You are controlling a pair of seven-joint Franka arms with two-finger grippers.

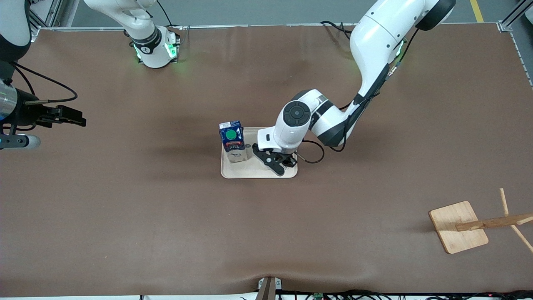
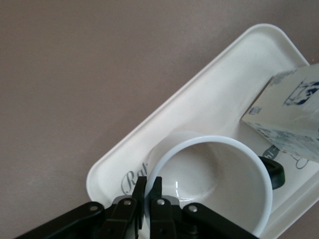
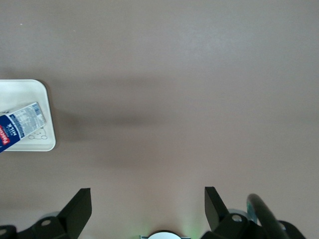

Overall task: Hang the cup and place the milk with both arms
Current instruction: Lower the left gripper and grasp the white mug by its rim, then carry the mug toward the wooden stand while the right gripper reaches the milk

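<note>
front view: high, facing the robots, takes in the whole bench (image 1: pixel 125 208).
left wrist view: close above the tray (image 2: pixel 149 139), looking down.
right wrist view: higher over bare bench, looking down.
shared: tray and milk (image 1: pixel 232 137) appear in all three.

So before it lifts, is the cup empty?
Empty: the left wrist view looks straight into the cup and shows only its bare white inside, with the left gripper shut on the rim.

Even, bright overhead light falls on the brown table (image 1: pixel 125 216); soft shadows pool beside the tray (image 1: pixel 233 173) and under the arms. A glint marks the cup (image 2: pixel 219 189) wall. Wrist views look slightly soft.
</note>
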